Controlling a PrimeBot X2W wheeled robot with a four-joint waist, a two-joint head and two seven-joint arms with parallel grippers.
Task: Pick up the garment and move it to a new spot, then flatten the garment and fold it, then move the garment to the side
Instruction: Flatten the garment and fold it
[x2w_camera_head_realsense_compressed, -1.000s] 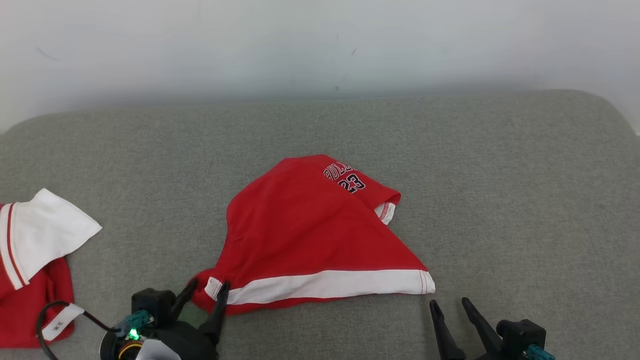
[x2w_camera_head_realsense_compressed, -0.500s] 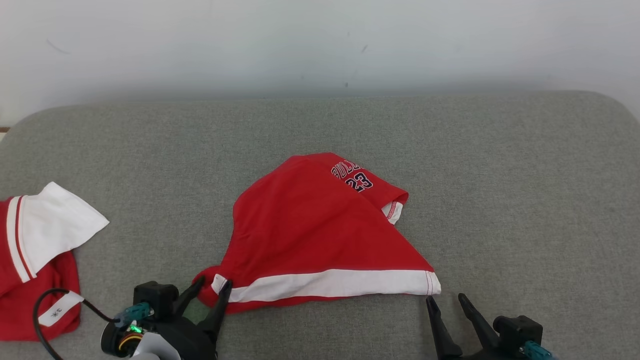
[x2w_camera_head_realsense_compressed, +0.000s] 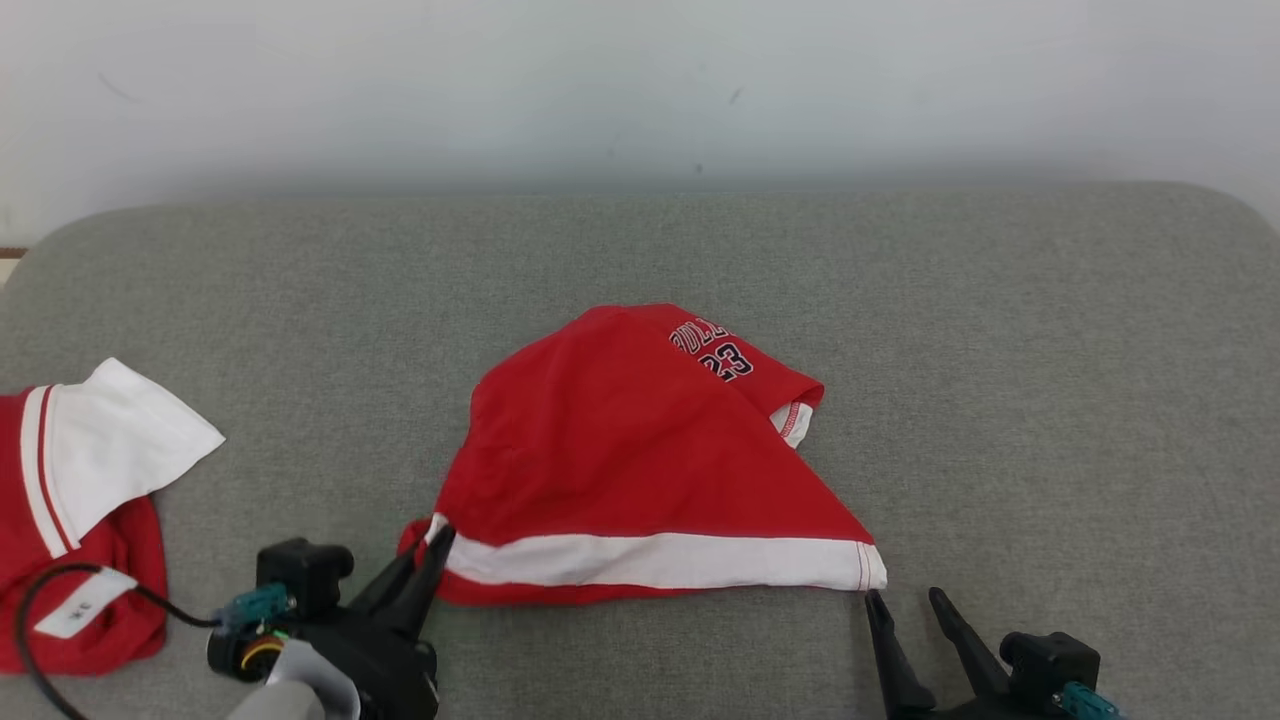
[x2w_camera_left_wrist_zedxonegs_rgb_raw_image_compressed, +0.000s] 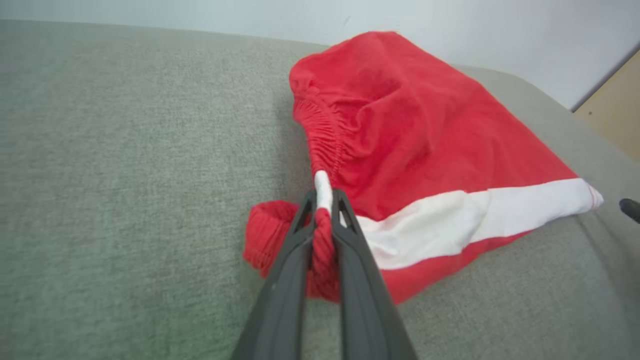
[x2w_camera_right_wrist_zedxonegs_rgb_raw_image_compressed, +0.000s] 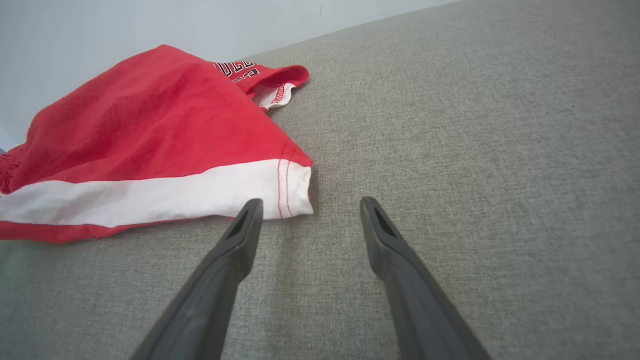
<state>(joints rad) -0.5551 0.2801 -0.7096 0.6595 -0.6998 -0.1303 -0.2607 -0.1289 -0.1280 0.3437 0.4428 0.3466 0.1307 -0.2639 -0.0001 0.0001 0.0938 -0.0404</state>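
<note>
Red with a white band (x2w_camera_head_realsense_compressed: 660, 560) along its near edge, the garment (x2w_camera_head_realsense_compressed: 620, 450) lies crumpled in a rough triangle at the middle of the grey fabric-covered counter (x2w_camera_head_realsense_compressed: 1000, 350); dark lettering and the number 23 (x2w_camera_head_realsense_compressed: 728, 360) show on a fold at its far side, beside a white-lined opening. The left end effector (x2w_camera_head_realsense_compressed: 432, 545) is at the garment's near left corner; its two dark fingers (x2w_camera_left_wrist_zedxonegs_rgb_raw_image_compressed: 292, 265) are pressed together on a bunched roll of the red gathered waistband, and a bit of white cloth pokes out past the tips. The right end effector (x2w_camera_head_realsense_compressed: 902, 598) sits just beside the garment's near right corner, fingers apart and holding nothing; in the right wrist view the fingertip on that view's left overlaps the white corner, though I cannot tell whether it touches the cloth. A second red and white garment (x2w_camera_head_realsense_compressed: 80, 500) lies at the counter's left edge, well apart from the first; a pale wall (x2w_camera_head_realsense_compressed: 640, 90) rises behind.
</note>
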